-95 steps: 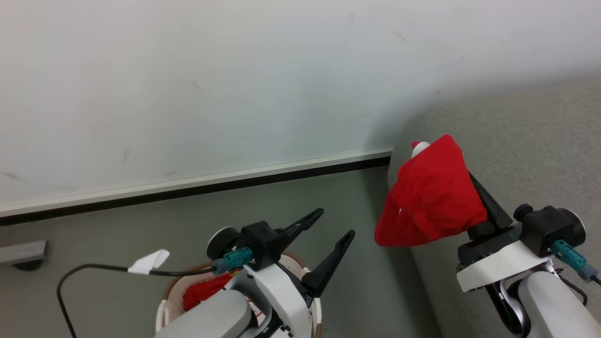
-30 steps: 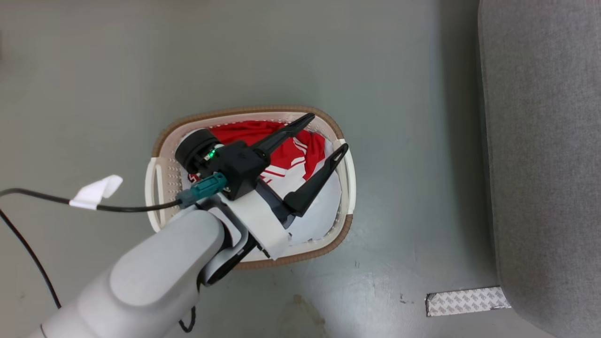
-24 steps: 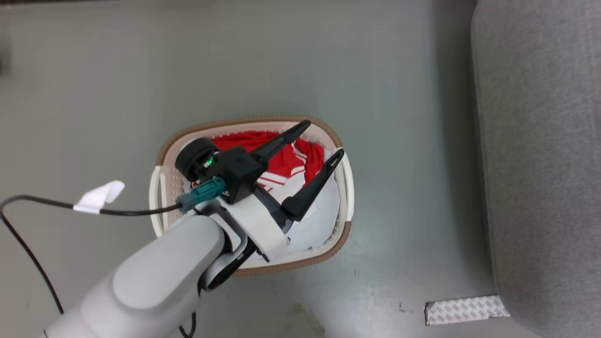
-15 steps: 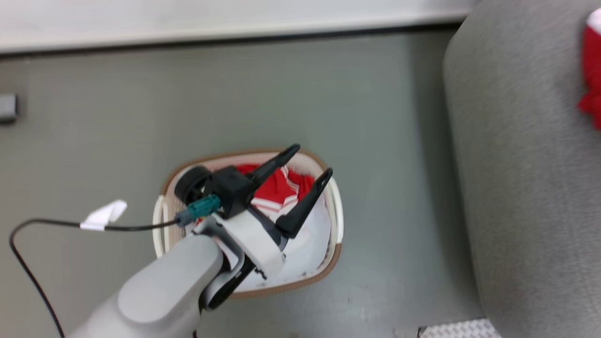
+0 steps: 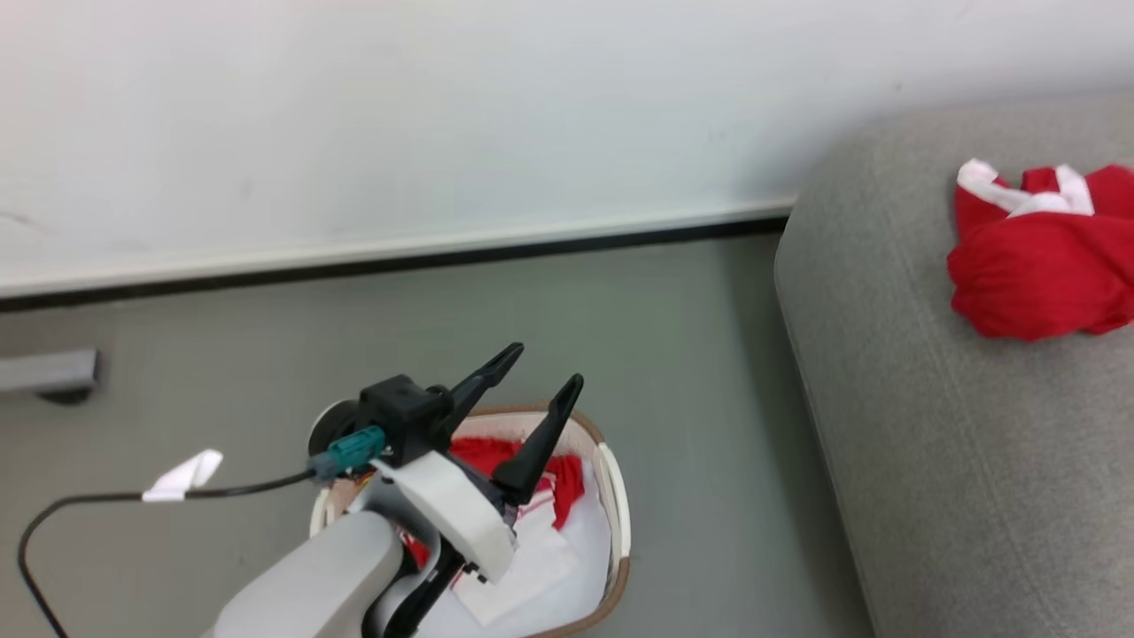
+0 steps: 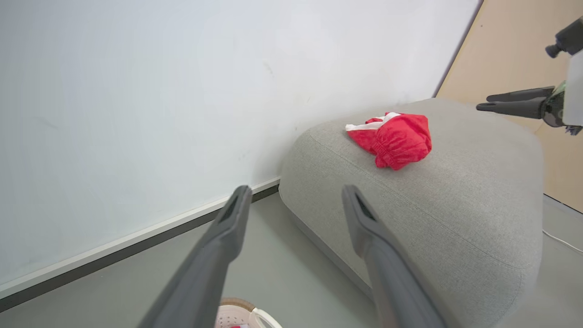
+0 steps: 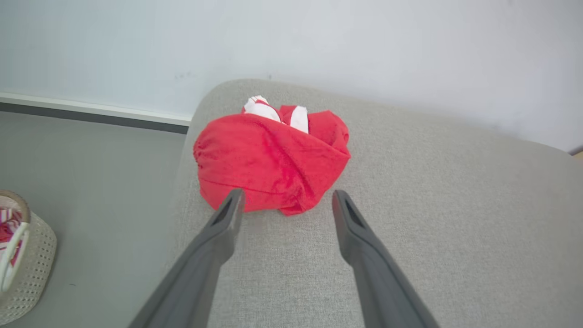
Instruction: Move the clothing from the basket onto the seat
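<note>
Red clothing [image 7: 273, 159] with white trim; light-grey seat [image 7: 432, 205]; perforated cream basket [image 7: 34, 269] with brown rim.

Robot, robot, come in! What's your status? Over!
Left gripper open, above basket. Right gripper open, empty, just short of red garment lying on sofa. More red clothing in basket. Nothing seen in the way.

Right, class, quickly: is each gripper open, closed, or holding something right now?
Left gripper: open, holding nothing, over the basket.
Right gripper: open, holding nothing; the red garment lies on the sofa before its fingers.
</note>
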You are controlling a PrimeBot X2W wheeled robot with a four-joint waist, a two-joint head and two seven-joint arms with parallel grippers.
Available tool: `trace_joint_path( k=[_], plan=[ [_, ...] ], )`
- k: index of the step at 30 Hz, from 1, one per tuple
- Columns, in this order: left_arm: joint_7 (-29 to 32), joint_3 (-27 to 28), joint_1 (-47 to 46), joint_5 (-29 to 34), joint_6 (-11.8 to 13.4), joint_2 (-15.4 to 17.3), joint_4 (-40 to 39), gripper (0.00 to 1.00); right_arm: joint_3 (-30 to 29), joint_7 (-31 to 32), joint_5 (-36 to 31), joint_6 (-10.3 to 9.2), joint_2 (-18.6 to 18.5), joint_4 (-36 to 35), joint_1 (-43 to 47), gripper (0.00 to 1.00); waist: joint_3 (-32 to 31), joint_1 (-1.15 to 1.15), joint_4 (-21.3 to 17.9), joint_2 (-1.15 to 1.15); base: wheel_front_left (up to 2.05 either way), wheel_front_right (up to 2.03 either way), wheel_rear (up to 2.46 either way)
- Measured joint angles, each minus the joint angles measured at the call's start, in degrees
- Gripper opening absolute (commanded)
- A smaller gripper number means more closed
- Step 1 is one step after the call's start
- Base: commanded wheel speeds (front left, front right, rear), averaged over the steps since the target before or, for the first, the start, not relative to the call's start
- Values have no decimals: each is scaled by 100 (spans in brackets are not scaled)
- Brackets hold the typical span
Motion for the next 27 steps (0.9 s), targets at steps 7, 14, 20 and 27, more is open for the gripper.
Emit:
trace_joint_path(
  k=[7,14,20,27],
  plan=[
    [-32,392,376,-65,176,-13,-65,100,-176,-655,-16,0,22,-753,352,100,-649,0,130,0,0,0,0],
    [-33,1112,961,-7,488,136,-176,100,-597,-1403,-231,-1,619,-1307,778,100,-1124,0,409,0,0,0,0],
    [-33,1724,1421,204,670,198,-214,100,-1107,-2171,-812,-1,1168,-1618,1273,100,-1301,0,706,0,0,0,0],
    [-33,2673,2095,520,803,55,-320,100,-1767,-2584,-1479,-1,2141,-1691,2143,100,-1445,1,973,0,0,0,0]
  ],
)
